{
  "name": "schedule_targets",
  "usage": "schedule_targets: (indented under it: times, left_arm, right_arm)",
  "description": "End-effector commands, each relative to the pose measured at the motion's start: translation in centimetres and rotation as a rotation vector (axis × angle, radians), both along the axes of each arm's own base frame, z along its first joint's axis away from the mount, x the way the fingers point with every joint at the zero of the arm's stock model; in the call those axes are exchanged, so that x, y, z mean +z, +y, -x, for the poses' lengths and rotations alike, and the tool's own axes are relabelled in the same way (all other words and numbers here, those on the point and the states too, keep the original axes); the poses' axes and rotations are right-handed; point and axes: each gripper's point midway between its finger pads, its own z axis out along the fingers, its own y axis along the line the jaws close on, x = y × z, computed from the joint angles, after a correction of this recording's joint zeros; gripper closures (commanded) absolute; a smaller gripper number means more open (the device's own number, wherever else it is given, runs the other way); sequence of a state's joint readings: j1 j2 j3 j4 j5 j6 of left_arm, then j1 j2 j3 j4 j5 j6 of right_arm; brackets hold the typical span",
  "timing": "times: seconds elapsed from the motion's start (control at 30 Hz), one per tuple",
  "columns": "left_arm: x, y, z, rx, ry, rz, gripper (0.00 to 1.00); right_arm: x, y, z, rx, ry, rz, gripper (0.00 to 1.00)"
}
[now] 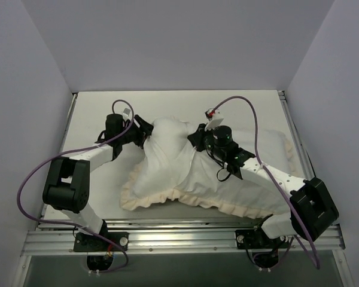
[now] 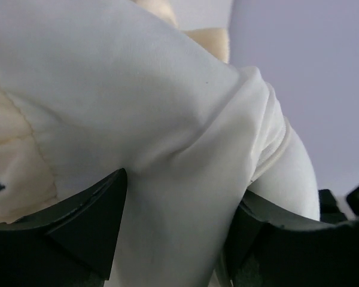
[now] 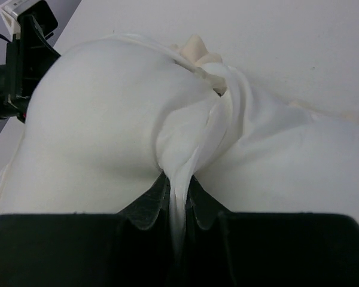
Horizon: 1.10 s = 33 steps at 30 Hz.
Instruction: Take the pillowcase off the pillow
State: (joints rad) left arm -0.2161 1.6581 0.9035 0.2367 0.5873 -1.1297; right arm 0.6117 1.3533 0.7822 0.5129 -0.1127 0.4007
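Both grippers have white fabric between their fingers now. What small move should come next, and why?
Probably the right gripper should pull its fold slightly away from the left gripper. Its fingers pinch a thin fold of the pillowcase, the left gripper is part open around a thick white bulge, and the top view shows the cover bunched up between them.

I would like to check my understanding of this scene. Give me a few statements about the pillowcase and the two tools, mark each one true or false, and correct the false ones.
1. The right tool is closed on a fold of the pillowcase. True.
2. The pillowcase lies with its dark grey face up. False: the top view shows its white face up.
3. A cream ruffle runs along the near edge of the pillowcase. True.
4. The left tool is empty and away from the fabric. False: it is part open around a thick bunch of the white fabric.
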Motion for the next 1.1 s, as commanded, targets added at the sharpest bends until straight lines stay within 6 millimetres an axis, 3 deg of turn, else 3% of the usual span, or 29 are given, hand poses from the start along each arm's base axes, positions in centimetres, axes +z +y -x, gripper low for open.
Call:
schedule_targets:
  times: [0.0, 0.07, 0.13, 0.23, 0.33, 0.37, 0.47, 0.5, 0.53, 0.57, 0.67, 0.7, 0.77, 0.97, 1.07]
  left_arm:
    - [13.3, -5.2, 0.7, -0.244, -0.307, 0.313, 0.32]
    - [15.7, -5.4, -0.1, -0.243, -0.348, 0.403, 0.32]
    - [17.6, -5.8, -0.5, -0.268, -0.374, 0.453, 0.32]
    - [18.1, -6.6, -0.1, -0.314, -0.428, 0.431, 0.33]
    - [14.9, -6.9, 0.3, -0.318, -0.362, 0.335, 0.40]
    - [14.2, -6.6, 0.2, -0.308, -0.355, 0.310, 0.42]
    - [12.0, -5.7, 0.2, -0.275, -0.333, 0.221, 0.52]
    - [11.6, -5.6, 0.1, -0.277, -0.355, 0.183, 0.54]
    - [11.2, -5.4, 0.3, -0.272, -0.337, 0.158, 0.59]
    - [11.2, -5.3, 0.2, -0.262, -0.343, 0.139, 0.64]
    - [11.2, -5.2, 0.3, -0.265, -0.358, 0.087, 0.73]
    - [11.6, -5.2, 0.3, -0.271, -0.376, 0.075, 0.75]
    - [11.9, -5.1, 0.5, -0.271, -0.374, 0.057, 0.76]
    - [12.5, -4.5, 1.2, -0.257, -0.401, -0.009, 0.77]
    - [12.3, -4.3, 1.5, -0.257, -0.396, -0.024, 0.77]
  right_arm:
    - [2.1, 2.7, -1.4, 0.010, -0.068, -0.024, 1.00]
    - [1.8, 3.9, -1.1, 0.037, -0.061, 0.007, 1.00]
    - [0.3, 4.3, -1.0, 0.049, -0.022, 0.036, 1.00]
    - [-0.4, 4.1, -1.0, 0.046, 0.009, 0.072, 0.97]
    - [1.1, 3.4, -0.7, 0.057, -0.008, 0.122, 0.69]
    - [1.7, 3.1, -0.6, 0.067, -0.026, 0.147, 0.53]
    - [4.9, 3.1, 0.0, 0.107, -0.055, 0.169, 0.31]
    - [5.3, 3.0, 0.4, 0.128, -0.052, 0.192, 0.27]
    - [7.4, 3.5, 0.4, 0.151, -0.078, 0.173, 0.23]
    - [8.2, 3.8, 0.5, 0.164, -0.087, 0.171, 0.18]
    - [10.7, 5.0, 0.4, 0.191, -0.112, 0.146, 0.11]
    - [10.4, 5.7, 0.2, 0.201, -0.100, 0.145, 0.09]
    - [11.8, 6.9, -0.1, 0.210, -0.121, 0.128, 0.06]
    - [10.3, 10.2, -1.7, 0.228, -0.090, 0.156, 0.04]
    - [7.8, 9.7, -2.3, 0.189, -0.043, 0.219, 0.04]
